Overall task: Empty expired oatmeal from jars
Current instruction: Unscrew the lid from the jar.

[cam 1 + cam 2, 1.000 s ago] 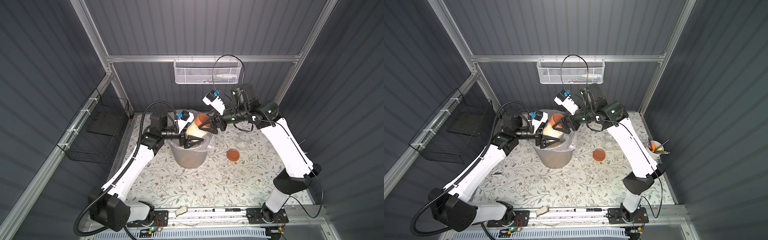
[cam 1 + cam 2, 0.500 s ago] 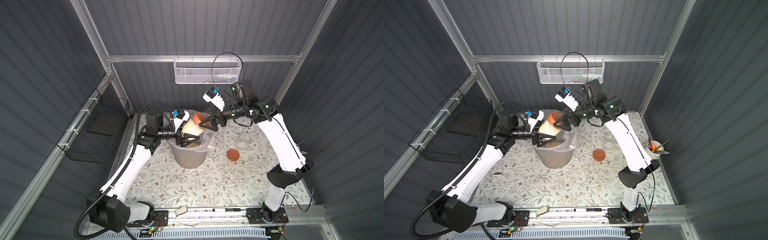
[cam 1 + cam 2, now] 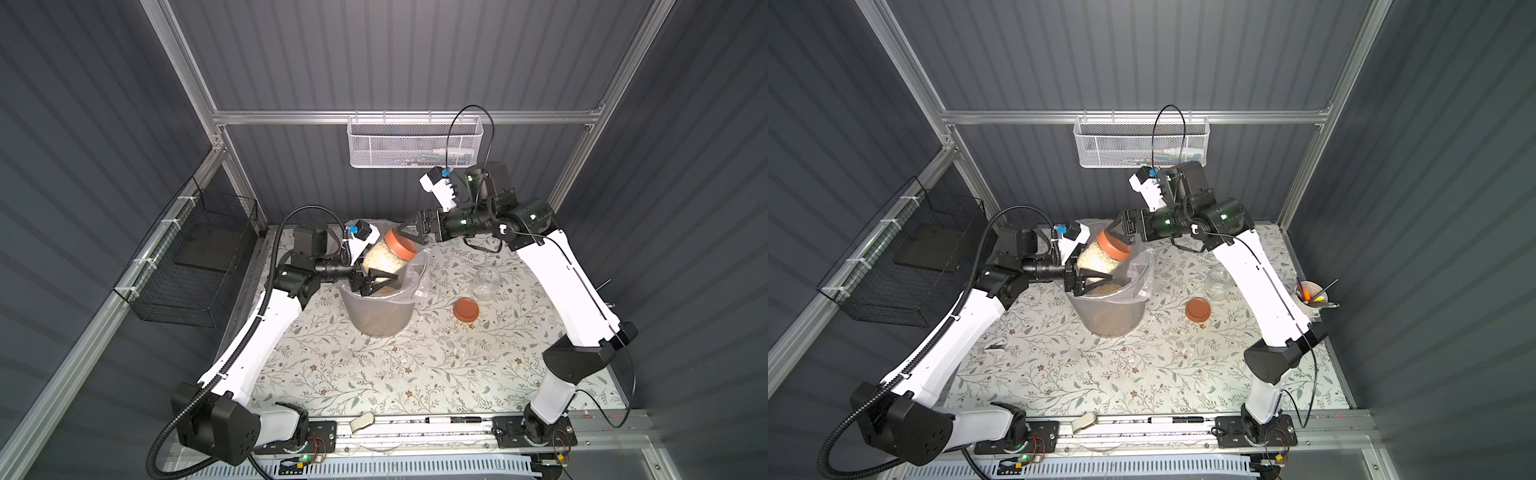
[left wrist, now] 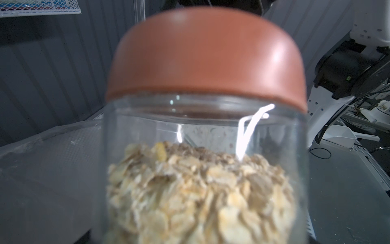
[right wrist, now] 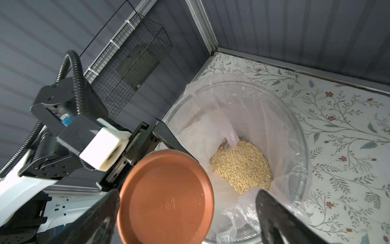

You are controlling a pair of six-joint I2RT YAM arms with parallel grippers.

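Floral counter (image 3: pixel 374 374) holds one emptied jar (image 3: pixel 487 282), oatmeal (image 5: pixel 242 166) in the bin (image 3: pixel 378 320); left fingers (image 3: pixel 384 277) grip the full second jar (image 3: pixel 382 259), right fingers (image 3: pixel 411 232) open around its unremoved lid (image 3: pixel 400 245).

In the left wrist view the jar (image 4: pixel 202 169) is cut off, its lid (image 4: pixel 206 52) blurred.

Soft, even overhead light brightens the floral table (image 3: pixel 374 374) in both top views; the dark ribbed walls (image 3: pixel 104 124) are dim and shadows are faint. The left wrist view is blurred, and the jar (image 4: pixel 206 131) is streaked with white glare. In the right wrist view the oatmeal (image 5: pixel 242 166) is sharp and the near lid (image 5: pixel 166 200) is soft.
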